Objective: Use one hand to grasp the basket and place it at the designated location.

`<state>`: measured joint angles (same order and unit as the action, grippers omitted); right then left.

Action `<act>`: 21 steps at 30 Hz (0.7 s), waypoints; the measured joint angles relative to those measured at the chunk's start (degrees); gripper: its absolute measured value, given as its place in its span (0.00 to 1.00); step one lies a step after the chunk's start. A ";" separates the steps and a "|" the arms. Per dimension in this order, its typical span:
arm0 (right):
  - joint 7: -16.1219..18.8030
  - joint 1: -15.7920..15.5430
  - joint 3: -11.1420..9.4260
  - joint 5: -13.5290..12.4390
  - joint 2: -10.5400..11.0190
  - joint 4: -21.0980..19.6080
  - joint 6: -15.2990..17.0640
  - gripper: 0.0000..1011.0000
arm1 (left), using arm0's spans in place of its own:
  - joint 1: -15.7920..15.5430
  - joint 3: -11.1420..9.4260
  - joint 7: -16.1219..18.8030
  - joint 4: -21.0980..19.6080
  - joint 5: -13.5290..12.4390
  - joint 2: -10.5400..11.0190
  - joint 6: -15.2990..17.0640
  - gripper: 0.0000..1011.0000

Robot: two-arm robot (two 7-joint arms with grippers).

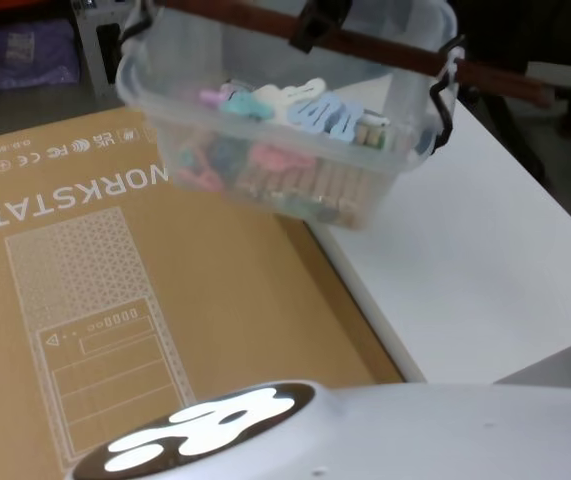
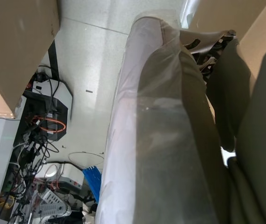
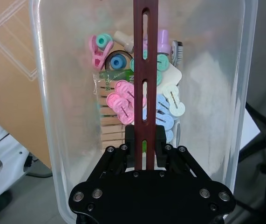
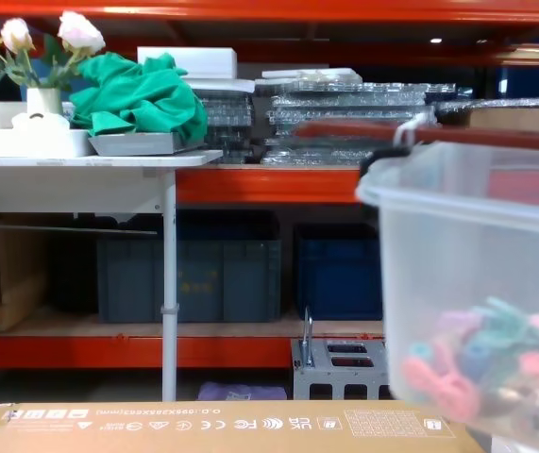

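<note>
The right gripper [image 3: 145,140] is clamped tight on the slotted handle [image 3: 145,56] of the basket [image 1: 410,60], held up over the far right corner of the cardboard box [image 1: 215,330]; probably lightish but swingy, so mid-handle is preferred.

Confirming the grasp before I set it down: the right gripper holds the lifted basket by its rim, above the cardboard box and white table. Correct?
Not quite. The right gripper is shut on the dark red handle of the basket, not on its rim; the right wrist view shows this. The rest holds: the basket hangs lifted above the cardboard box and the white table.
</note>
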<state>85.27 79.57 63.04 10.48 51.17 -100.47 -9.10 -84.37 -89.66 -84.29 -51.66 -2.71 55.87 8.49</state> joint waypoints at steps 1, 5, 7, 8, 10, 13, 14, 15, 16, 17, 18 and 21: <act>0.00 0.02 0.21 0.00 -0.24 -0.34 -0.13 0.23 | 0.00 0.00 0.00 0.00 -0.01 0.00 0.00 0.00; -0.04 0.25 1.03 -0.21 -1.04 -1.40 -0.68 0.23 | 0.00 0.00 0.00 0.00 -0.01 0.00 0.00 0.00; 0.08 0.39 1.48 -0.25 -1.49 -1.51 -0.91 0.23 | 0.00 0.00 0.00 0.00 -0.01 0.00 0.00 0.00; 0.38 0.52 2.10 -0.30 -2.27 -1.55 -1.31 0.23 | 0.00 0.00 0.00 0.00 0.01 0.00 0.00 0.00; 0.68 0.72 2.83 -0.45 -3.10 -1.55 -1.83 0.23 | 0.00 0.00 0.00 0.00 0.00 0.00 0.00 0.00; 0.92 0.91 3.85 -0.36 -4.05 -1.54 -2.78 0.23 | 0.00 0.00 0.00 0.04 -0.01 0.01 0.00 0.00; 0.97 0.91 4.24 -0.33 -4.46 -1.56 -3.24 0.23 | 0.00 0.00 0.00 0.02 -0.01 0.00 0.00 0.00; 0.99 0.91 4.59 -0.32 -4.83 -1.60 -3.64 0.23 | 0.00 0.00 0.00 0.00 0.01 -0.01 0.00 0.00; 1.00 0.91 4.83 -0.31 -5.07 -1.61 -3.89 0.23 | 0.00 0.00 0.00 0.00 -0.01 0.00 0.00 0.00; 1.02 0.93 5.12 -0.26 -5.28 -1.62 -4.24 0.23 | 0.00 0.00 0.00 0.00 -0.01 0.00 0.00 0.00; 1.04 0.98 5.61 -0.15 -5.61 -1.64 -4.86 0.23 | 0.00 0.00 0.00 0.02 -0.01 0.00 0.00 0.00; 1.01 0.97 7.38 0.91 -6.97 -2.10 -6.98 0.23 | 0.00 0.00 0.00 0.00 -0.01 0.00 0.00 0.00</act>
<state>86.27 80.54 70.43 11.39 44.20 -102.57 -16.08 -84.37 -89.66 -84.29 -51.65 -2.71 55.87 8.50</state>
